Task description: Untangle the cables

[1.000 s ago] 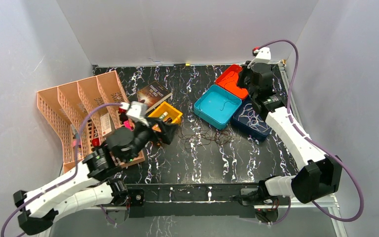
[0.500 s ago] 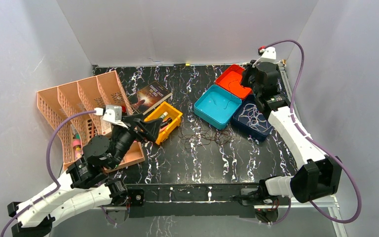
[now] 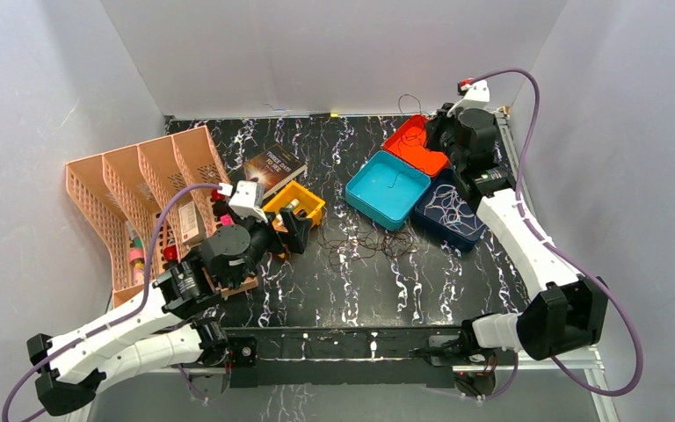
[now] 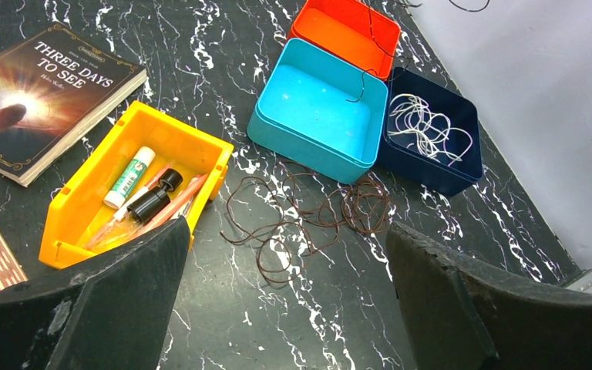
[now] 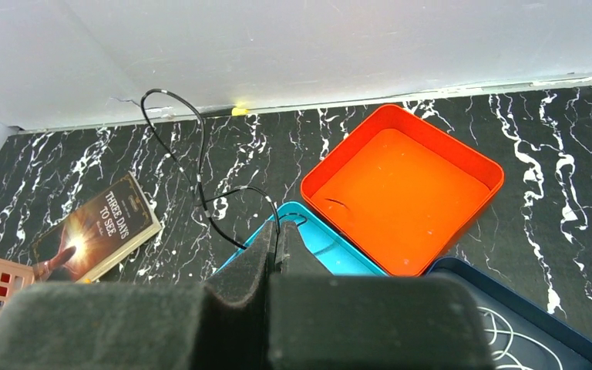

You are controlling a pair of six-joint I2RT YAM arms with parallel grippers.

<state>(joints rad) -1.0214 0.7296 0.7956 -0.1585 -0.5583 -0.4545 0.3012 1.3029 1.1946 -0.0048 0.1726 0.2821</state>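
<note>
At 1 o'clock on the tabletop (image 3: 316,290), right tool (image 5: 275,250) pressed together, pinching a thin black cable (image 5: 199,166). Cable rises from the pinch and arcs in open loops toward the back wall at 12 o'clock. Tool sits above the near corner of the orange tray (image 5: 401,193), beside the teal tray (image 4: 308,146).

Left tool (image 4: 289,239) spread wide, nothing between its fingers (image 4: 116,308). It hangs over the tabletop at about 9 o'clock from centre, just beside the yellow bin (image 4: 208,146).

Brown cables (image 4: 308,223): loose curly tangle lying flat at centre of the tabletop, at 6 o'clock of the teal tray, apart from both tools.

White cables (image 4: 428,127): coiled heap inside the navy tray (image 4: 432,173), at 3 o'clock of the teal one and touching it.

Yellow bin holds a small tube and pens. Book (image 4: 46,92) lies at 11 o'clock of the bin. Peach rack (image 3: 141,176) stands at the 9 o'clock edge.
</note>
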